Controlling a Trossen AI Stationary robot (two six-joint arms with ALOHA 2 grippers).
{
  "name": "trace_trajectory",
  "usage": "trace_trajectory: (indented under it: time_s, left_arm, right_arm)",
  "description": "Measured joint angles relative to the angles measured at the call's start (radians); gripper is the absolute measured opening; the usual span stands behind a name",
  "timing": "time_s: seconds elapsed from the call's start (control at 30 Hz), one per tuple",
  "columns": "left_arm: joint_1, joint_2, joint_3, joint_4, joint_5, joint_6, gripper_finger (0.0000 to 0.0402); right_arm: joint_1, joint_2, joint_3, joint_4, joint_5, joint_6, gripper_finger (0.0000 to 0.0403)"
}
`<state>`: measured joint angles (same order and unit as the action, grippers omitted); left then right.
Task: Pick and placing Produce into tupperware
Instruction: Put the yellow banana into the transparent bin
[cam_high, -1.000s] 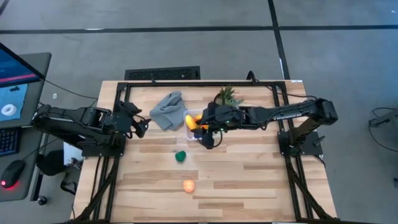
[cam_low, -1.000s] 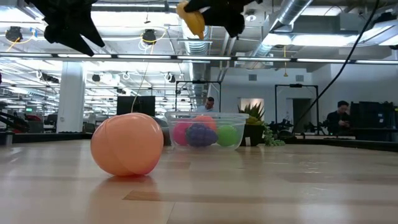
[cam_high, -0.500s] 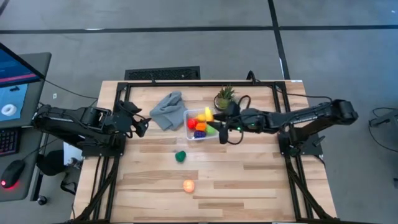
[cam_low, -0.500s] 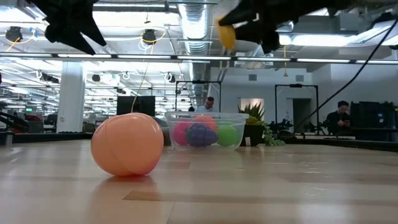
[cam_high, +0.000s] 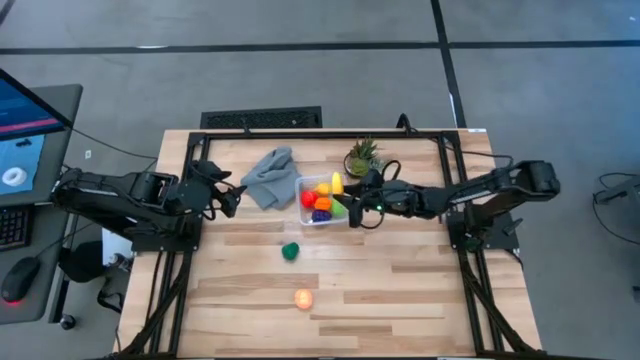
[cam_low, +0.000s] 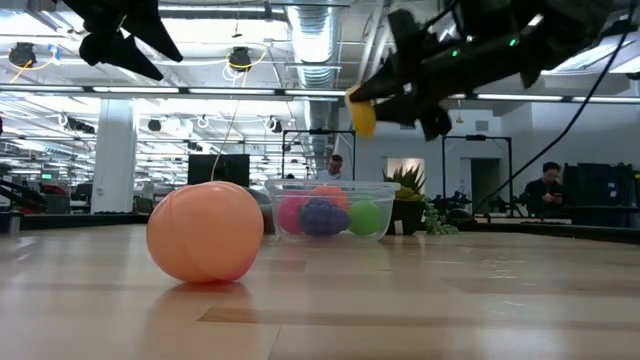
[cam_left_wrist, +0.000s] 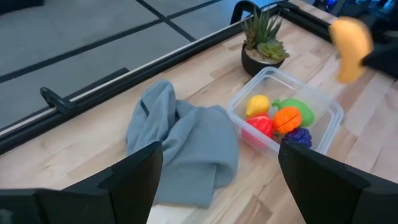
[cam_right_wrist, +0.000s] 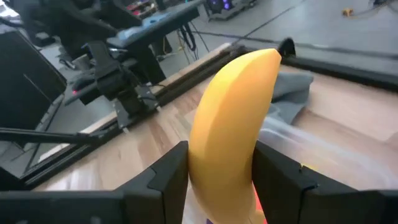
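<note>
The clear tupperware (cam_high: 322, 201) sits mid-table and holds red, orange, yellow, green and purple produce; it also shows in the low view (cam_low: 333, 208) and the left wrist view (cam_left_wrist: 286, 116). My right gripper (cam_high: 346, 193) hovers over its right side, shut on the yellow banana (cam_high: 336, 183). A dark green piece (cam_high: 290, 251) and a peach piece (cam_high: 303, 298) rest on the table nearer the front; the peach piece (cam_low: 205, 232) looms large in the low view. My left gripper (cam_high: 226, 201) waits open, left of the grey cloth (cam_high: 268, 177). My right gripper pinches the banana between its two fingers (cam_right_wrist: 163, 181), which sit on either side of its lower part (cam_right_wrist: 217, 177). The banana's free end (cam_right_wrist: 264, 59) sticks out past the fingertips. It is lifted clear, in the air above the tupperware (cam_low: 362, 117).
A spiky potted plant (cam_high: 362, 157) stands just behind the tupperware's right far corner, close to my right arm. The crumpled grey cloth (cam_left_wrist: 180, 149) lies against the tupperware's left side. A black frame (cam_high: 320, 133) rims the table. Bare wood stretches across the near half.
My right gripper has carried the banana from over the tupperware's left side toward the table's right, then sunk lower over the container's right side. It has stayed shut on the banana throughout.
</note>
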<state>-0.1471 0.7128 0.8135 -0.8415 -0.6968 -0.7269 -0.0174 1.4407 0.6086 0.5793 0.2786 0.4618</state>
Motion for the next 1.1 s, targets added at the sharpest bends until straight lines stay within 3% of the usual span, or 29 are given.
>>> trace_trajectory:
  time_s: [0.37,1.1]
  left_arm:
    - [0.000,0.001,0.000,0.007,0.000,-0.029,0.0308]
    - [0.000,0.001,0.000,0.003,-0.025,-0.020,0.0308]
  right_arm:
    - [-0.078,0.153,0.002,0.065,-0.092,0.125,0.0183]
    - [-0.134,0.151,0.060,-0.121,-0.164,0.174,0.0179]
